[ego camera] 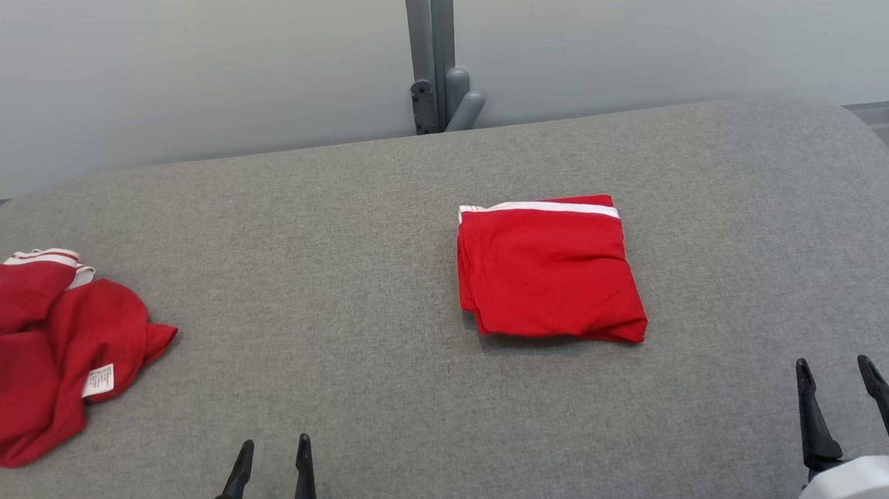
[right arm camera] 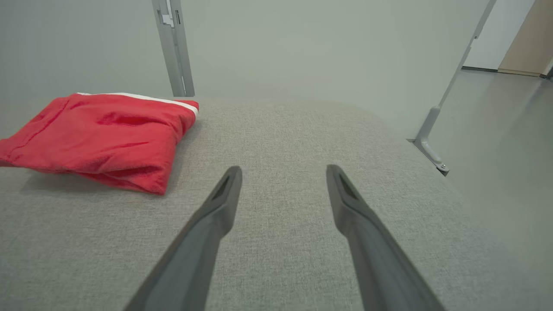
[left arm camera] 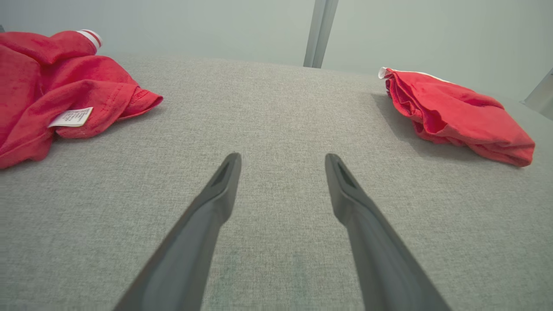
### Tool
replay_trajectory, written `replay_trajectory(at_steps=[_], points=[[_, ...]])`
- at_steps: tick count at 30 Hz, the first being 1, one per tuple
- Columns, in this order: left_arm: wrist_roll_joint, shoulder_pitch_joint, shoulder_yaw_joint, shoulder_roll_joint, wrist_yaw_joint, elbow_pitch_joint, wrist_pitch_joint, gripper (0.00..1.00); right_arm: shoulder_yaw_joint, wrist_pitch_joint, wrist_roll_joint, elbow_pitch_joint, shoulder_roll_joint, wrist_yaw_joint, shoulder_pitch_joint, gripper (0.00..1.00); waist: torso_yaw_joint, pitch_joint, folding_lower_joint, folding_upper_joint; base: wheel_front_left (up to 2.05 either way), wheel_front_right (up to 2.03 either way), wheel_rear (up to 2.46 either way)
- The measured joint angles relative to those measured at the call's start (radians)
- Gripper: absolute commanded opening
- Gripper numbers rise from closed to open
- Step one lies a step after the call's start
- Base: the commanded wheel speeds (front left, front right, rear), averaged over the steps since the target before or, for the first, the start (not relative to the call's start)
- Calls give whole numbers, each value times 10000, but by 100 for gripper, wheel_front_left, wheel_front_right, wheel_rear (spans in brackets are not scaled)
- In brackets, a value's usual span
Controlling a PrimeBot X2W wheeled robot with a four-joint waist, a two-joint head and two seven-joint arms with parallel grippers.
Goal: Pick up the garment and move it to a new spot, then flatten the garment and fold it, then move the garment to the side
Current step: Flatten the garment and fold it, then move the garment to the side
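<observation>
A red garment (ego camera: 551, 275) with a white stripe lies folded into a neat rectangle on the grey table (ego camera: 339, 231), right of centre. It also lies at the upper right in the left wrist view (left arm camera: 458, 114) and at the left in the right wrist view (right arm camera: 99, 134). My left gripper (ego camera: 271, 446) stands open near the front edge, nothing between its fingers (left arm camera: 216, 203). My right gripper (ego camera: 838, 365) is open at the lower right, apart from the garment, its fingers (right arm camera: 220, 207) over bare cloth surface.
A second red garment (ego camera: 51, 349) with a white label lies crumpled at the table's left edge, also in the left wrist view (left arm camera: 60, 90). A grey post (ego camera: 432, 55) stands behind the table. The table's right edge drops to the floor (right arm camera: 497, 142).
</observation>
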Motion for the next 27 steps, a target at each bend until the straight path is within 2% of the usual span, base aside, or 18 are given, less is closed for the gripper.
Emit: replay_trajectory(at_steps=[6, 14, 18, 21, 24, 27], points=[[217, 143, 360, -213, -219, -82, 0, 100, -123, 0, -104, -163, 291, 0, 580, 100, -156, -109, 0, 0, 0, 0, 0], [504, 236, 627, -410, -428, -249, 0, 100, 215, 0, 257, -107, 385, 0, 66, 100, -259, -141, 0, 0, 0, 0, 0], [610, 231, 727, -468, -497, -466, 2, 100, 825, 0, 667, 311, 132, 0, -1028, 100, -234, -49, 0, 0, 0, 0, 0], [690, 220, 755, -485, -525, -635, 2, 100, 1179, 23, 811, 1202, -134, 0, -2110, 100, -193, 93, 0, 0, 0, 0, 0], [809, 30, 746, -497, -604, -846, 0, 100, 1628, 558, 1118, 2190, -249, 0, -3360, 100, -143, 371, 0, 0, 0, 0, 0], [917, -309, 686, -508, -690, -865, 0, 100, 2476, 1400, 2011, 3152, -221, 2, -4492, 100, -48, 726, 1, 0, 0, 0, 0]])
